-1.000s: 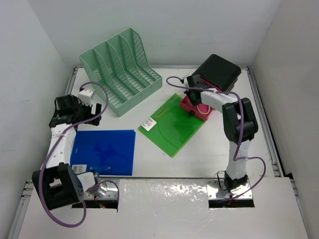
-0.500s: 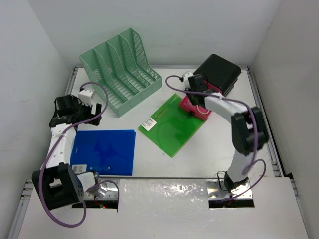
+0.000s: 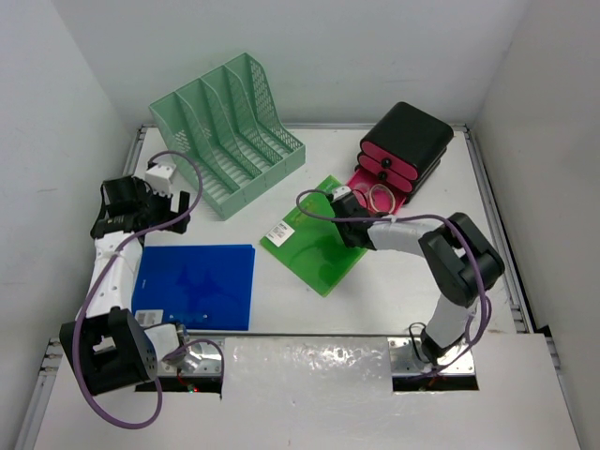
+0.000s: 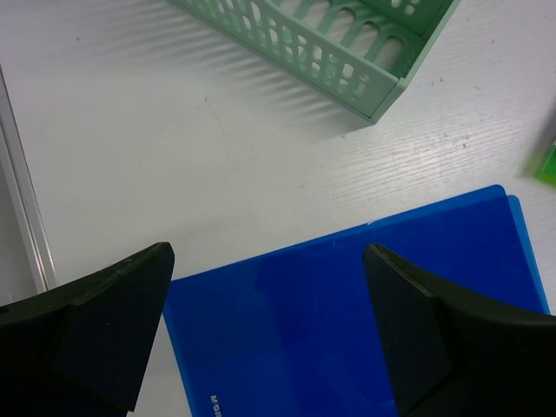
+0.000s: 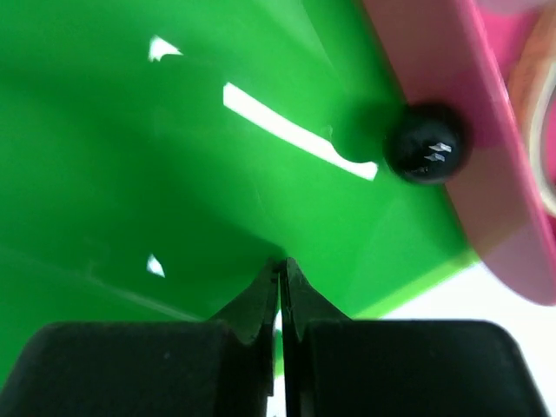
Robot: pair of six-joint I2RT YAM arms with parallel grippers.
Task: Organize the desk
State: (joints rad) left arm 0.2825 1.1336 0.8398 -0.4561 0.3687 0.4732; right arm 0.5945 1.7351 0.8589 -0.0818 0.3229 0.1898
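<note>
— Fingers (image 5: 174, 365) on the right arm: how do they stand?
— Pressed together, tip against tip, with only a hairline between them. The right gripper (image 3: 345, 228) lies low over the green folder (image 3: 314, 246), near its right edge. I cannot tell whether the tips touch the sheet.
— What is beside them?
— A pink drawer (image 5: 443, 78) with a black knob (image 5: 423, 143), just beyond the tips. Seen from above, that drawer stands out of the black unit (image 3: 412, 136) and has thin rings (image 3: 380, 197) in it.
— And the left side?
— The left gripper (image 4: 268, 252) hangs with its fingers spread wide above the far edge of the blue folder (image 4: 347, 339).
— Where is the desk?
— The desk (image 3: 403, 291) is the white top under it all, with silver rails (image 3: 500, 246) along its sides and white walls (image 3: 56, 141) around it. The rack (image 3: 230, 131) stands at the far left and the unit at the far right. The green folder lies in the middle, and the blue folder at the near left. Both folders lie flat and apart from each other.
</note>
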